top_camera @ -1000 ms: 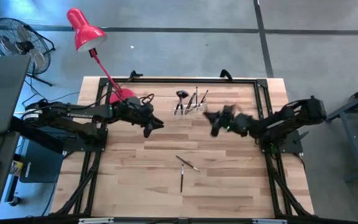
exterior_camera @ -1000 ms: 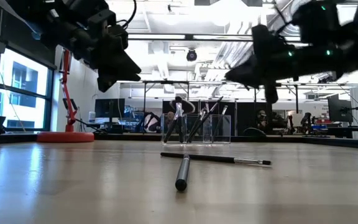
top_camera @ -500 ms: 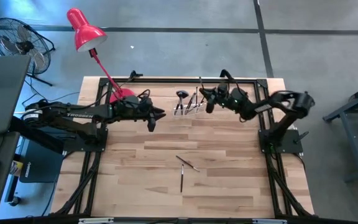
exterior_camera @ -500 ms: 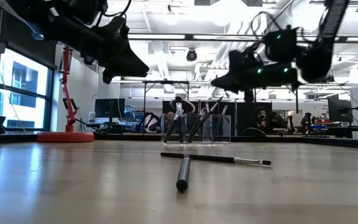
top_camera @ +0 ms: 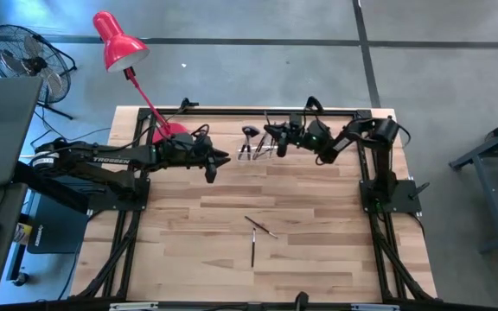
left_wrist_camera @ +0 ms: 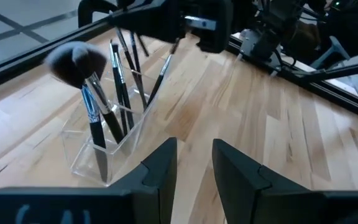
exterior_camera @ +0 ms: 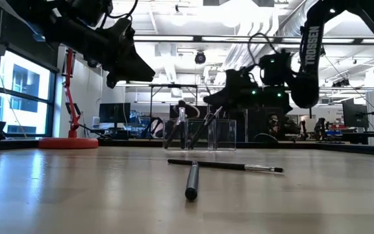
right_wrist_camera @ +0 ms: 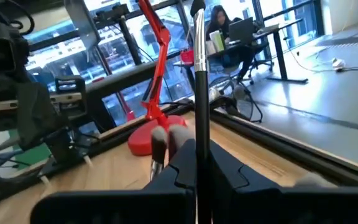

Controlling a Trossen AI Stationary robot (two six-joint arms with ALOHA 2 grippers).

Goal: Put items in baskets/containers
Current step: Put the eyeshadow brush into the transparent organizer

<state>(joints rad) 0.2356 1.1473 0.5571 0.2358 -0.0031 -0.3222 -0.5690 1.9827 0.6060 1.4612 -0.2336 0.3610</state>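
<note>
The clear plastic holder (left_wrist_camera: 104, 146) stands near the table's far edge (top_camera: 258, 149) with several dark brushes upright in it, one with a fluffy head (left_wrist_camera: 73, 62). Two more brushes lie on the wood at mid-table, one thin (top_camera: 262, 226) and one thicker (top_camera: 252, 250). My right gripper (top_camera: 272, 136) hovers just right of the holder, shut on a thin dark brush (right_wrist_camera: 199, 68). My left gripper (top_camera: 217, 161) hangs open to the holder's left, above the table, touching nothing. My right gripper pinches the brush's dark shaft (right_wrist_camera: 199, 127) between its two fingers (right_wrist_camera: 179, 165). The brush is lifted clear of the table. From the left wrist view it slants down from the gripper (left_wrist_camera: 197, 28), and its lower end (left_wrist_camera: 151, 96) reaches the holder's open top.
The red desk lamp's round base (top_camera: 168, 132) sits on the far left of the table, close behind my left arm, and its stem leans out past the far edge. Black frame rails (top_camera: 232, 111) run along the far edge. Bare wood (top_camera: 258, 285) fills the near half.
My right gripper, carrying the brush, has swung from right of mid-table toward the far edge and leftward, ending at the holder. My left gripper has drawn slightly toward the far edge and then kept still. The brushes in the holder have shifted a little to the left.
</note>
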